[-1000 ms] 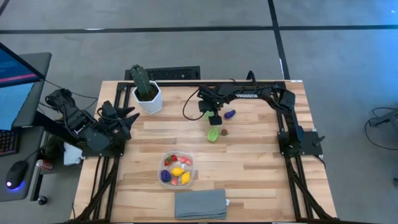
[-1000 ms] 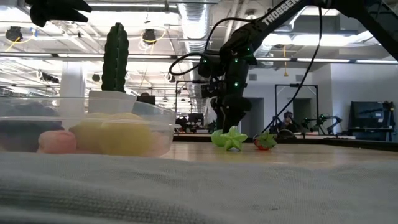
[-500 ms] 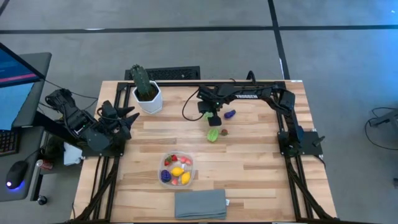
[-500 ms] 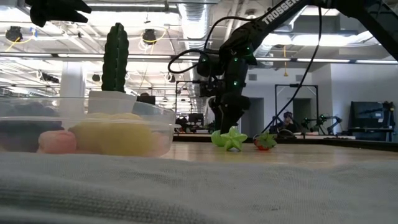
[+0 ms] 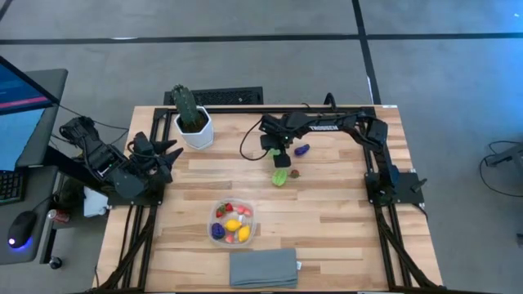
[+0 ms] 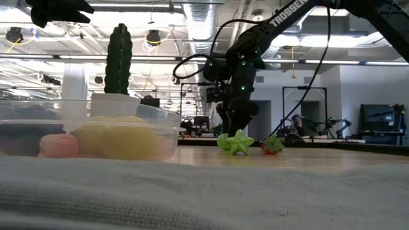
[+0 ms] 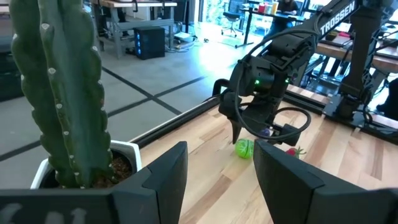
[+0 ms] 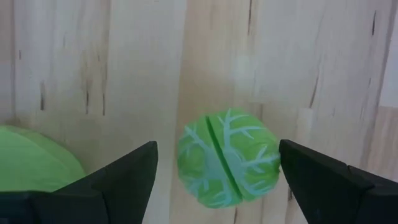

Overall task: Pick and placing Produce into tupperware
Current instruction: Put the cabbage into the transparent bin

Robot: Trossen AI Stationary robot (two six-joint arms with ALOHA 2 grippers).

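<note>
- The right gripper (image 5: 281, 158) is hanging low over the middle of the pale wooden slatted table (image 5: 335, 220), its two dark fingers (image 8: 118, 177) spread wide with nothing clamped between them.
- A small round light-green toy cabbage with pale leaf veins (image 8: 227, 158) is sitting on the wood right between those spread fingers; neither finger is visibly touching it.
- A second, star-shaped green toy piece (image 5: 280, 176) is lying just beside the gripper on the side nearer the table's front, with a small red-and-brown toy piece (image 5: 295, 173) next to it.
- A small purple toy vegetable (image 5: 302, 149) is lying just beside the right arm's wrist, toward the table's right side.
- The clear, low-walled, rounded-square plastic tupperware (image 5: 233, 222) is standing well apart from the gripper, toward the front of the table, holding red, yellow, pink and purple toy pieces.
- A flat grey folded cloth (image 5: 262, 268) is lying at the front edge, just beyond the tupperware.
- The left gripper (image 5: 167, 153) is waiting at the table's left edge, its fingers (image 7: 165, 174) parted on nothing, pointing past the tall green cactus in a white hexagonal pot (image 5: 191, 119) standing at the back left.
</note>
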